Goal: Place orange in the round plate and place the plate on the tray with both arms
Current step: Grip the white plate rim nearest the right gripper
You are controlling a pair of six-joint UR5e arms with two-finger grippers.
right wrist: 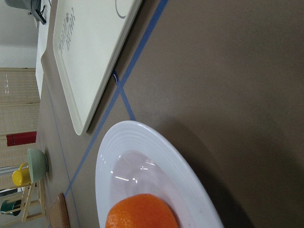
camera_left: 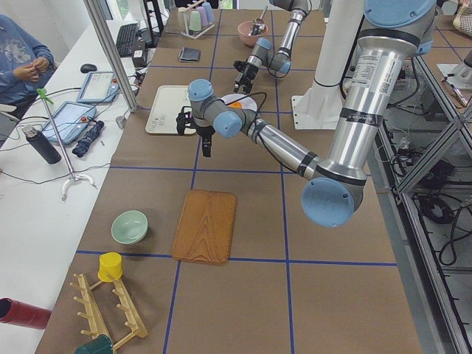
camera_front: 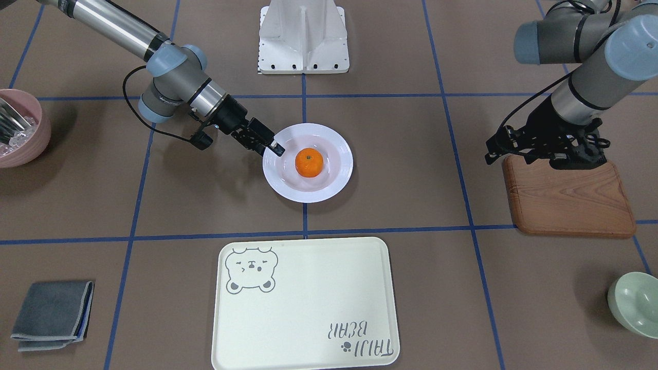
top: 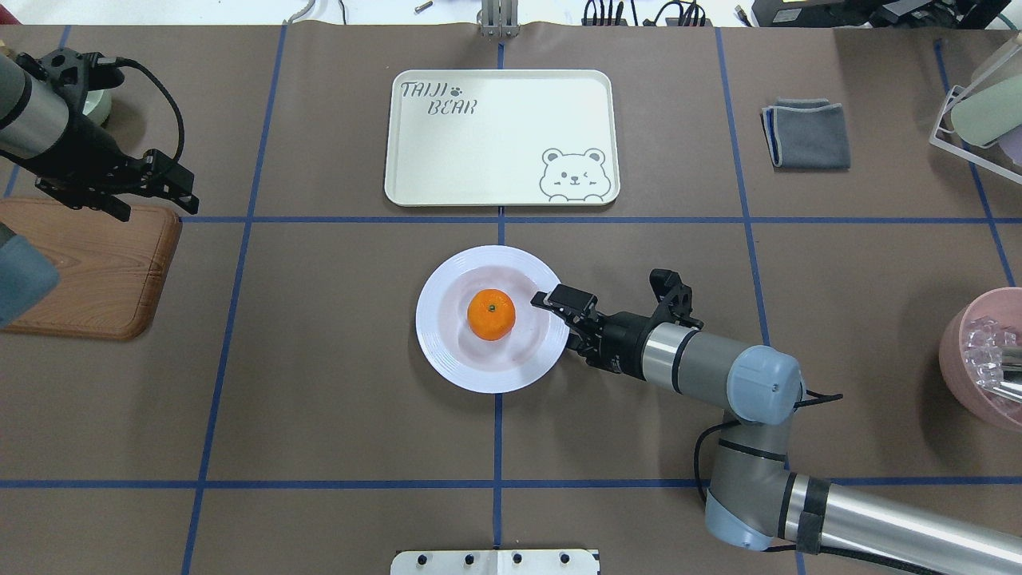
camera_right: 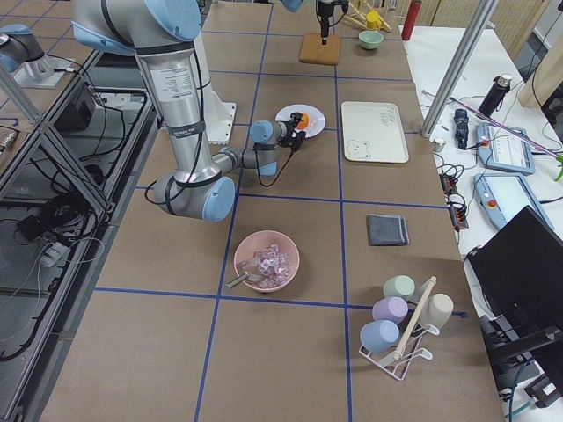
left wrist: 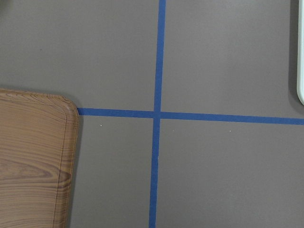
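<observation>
The orange (camera_front: 309, 162) (top: 491, 314) (right wrist: 142, 211) lies in the middle of the white round plate (camera_front: 308, 195) (top: 479, 375) (right wrist: 156, 142), which rests flat on the table. My right gripper (camera_front: 276, 149) (top: 551, 302) reaches in low and rolled sideways at the plate's edge. Its upper finger lies on the ribbed rim, and the gripper is still wide open. The cream tray (camera_front: 308, 308) (top: 511, 136) (right wrist: 90, 61) lies bare just beyond the plate. My left gripper (camera_front: 570, 159) (top: 172, 192) hangs open and holding nothing over the corner of a wooden board, far from the plate.
The brown wooden board (camera_front: 570, 200) (top: 88, 271) lies under the left arm. A pink bowl (camera_front: 20, 139) (top: 974, 351) of clear pieces sits beside the right arm. A pale green bowl (camera_front: 637, 303) and a folded grey cloth (camera_front: 51, 313) flank the tray.
</observation>
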